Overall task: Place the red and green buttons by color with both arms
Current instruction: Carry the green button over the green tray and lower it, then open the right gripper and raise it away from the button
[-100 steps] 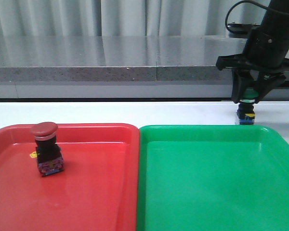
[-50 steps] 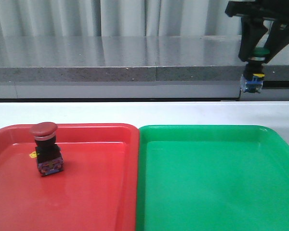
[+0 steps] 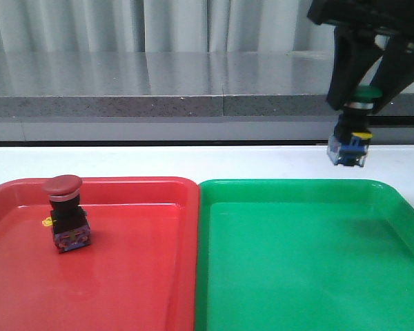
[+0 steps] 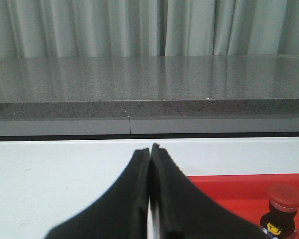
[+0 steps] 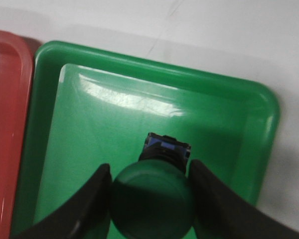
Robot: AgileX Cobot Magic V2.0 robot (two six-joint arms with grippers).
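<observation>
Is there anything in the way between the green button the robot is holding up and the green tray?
Nothing visible is. The right gripper holds the green button in the air, and the right wrist view shows the green tray bare beneath it. The red button stands apart in the red tray.

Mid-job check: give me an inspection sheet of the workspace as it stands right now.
Surface: white table, red tray left, green tray right, side by side.
Job's things: red button upright in red tray; green button held in the air above green tray.
Clutter: nothing seen.
Grippers: right end effector shut on green button; left end effector shut, empty.
Cables: nothing seen.
Surroundings: grey stone ledge, curtain behind.
</observation>
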